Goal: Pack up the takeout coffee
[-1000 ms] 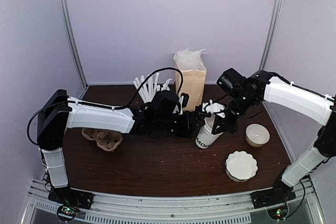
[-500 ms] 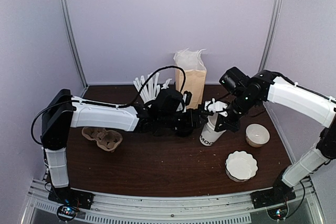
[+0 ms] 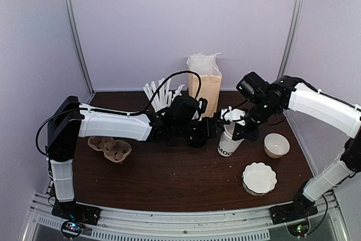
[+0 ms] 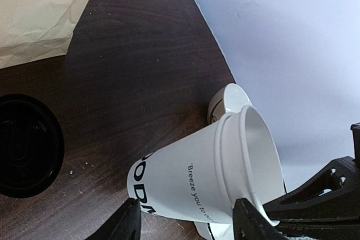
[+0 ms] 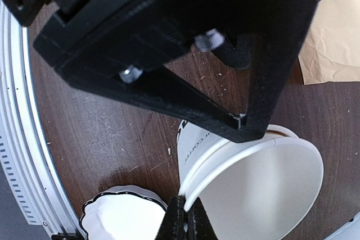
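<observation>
White paper cup with black lettering (image 3: 228,145), tilted and lidless, pinched at its rim by the right gripper (image 5: 183,209).
We see the left gripper (image 4: 188,220) part open beside the cup; the round black plastic lid (image 4: 25,144) lies apart on the dark wooden table (image 4: 140,54), near the brown paper bag (image 3: 206,86).

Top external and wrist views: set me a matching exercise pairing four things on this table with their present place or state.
Things:
1. printed cup
2. black lid
3. paper bag
4. cup carrier

Places or states:
A. standing at the back of the table
B. tilted, lidless, rim pinched by the right end effector
C. resting on the table's left side
D. lying flat on the table, on no cup

Pairs: 1-B, 2-D, 3-A, 4-C
</observation>
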Controlling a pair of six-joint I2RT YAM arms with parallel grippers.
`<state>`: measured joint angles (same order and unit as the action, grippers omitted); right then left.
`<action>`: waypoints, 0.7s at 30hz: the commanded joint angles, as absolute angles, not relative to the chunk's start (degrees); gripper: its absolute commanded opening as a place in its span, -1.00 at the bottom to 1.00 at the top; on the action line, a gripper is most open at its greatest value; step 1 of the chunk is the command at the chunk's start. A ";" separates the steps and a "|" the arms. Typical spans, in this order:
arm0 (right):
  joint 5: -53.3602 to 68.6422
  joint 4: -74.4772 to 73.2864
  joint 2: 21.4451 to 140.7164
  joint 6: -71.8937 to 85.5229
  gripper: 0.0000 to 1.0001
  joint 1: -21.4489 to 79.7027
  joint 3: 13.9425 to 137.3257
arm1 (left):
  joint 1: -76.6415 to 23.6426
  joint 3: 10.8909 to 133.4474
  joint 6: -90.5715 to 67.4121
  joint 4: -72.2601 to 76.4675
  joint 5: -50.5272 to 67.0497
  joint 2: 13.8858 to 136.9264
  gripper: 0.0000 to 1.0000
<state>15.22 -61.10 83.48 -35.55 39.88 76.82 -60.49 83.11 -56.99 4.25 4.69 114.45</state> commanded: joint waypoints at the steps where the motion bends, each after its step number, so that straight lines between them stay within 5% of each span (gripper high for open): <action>1: 13.19 -57.98 79.50 -36.81 -1.00 40.08 77.44 | -59.89 82.70 -54.76 -4.05 1.80 116.85 0.16; 14: 12.33 -55.94 79.44 -34.64 -1.00 39.28 77.58 | -59.81 79.47 -53.86 -2.16 0.88 113.73 0.16; 21: 16.15 -50.32 81.07 -25.95 -1.00 36.28 76.25 | -61.41 67.86 -51.32 20.14 -1.44 104.48 0.30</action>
<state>13.63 -54.43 79.81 -30.98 37.45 77.34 -60.53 71.31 -53.43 2.96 -0.36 109.36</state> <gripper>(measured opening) 0.025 0.639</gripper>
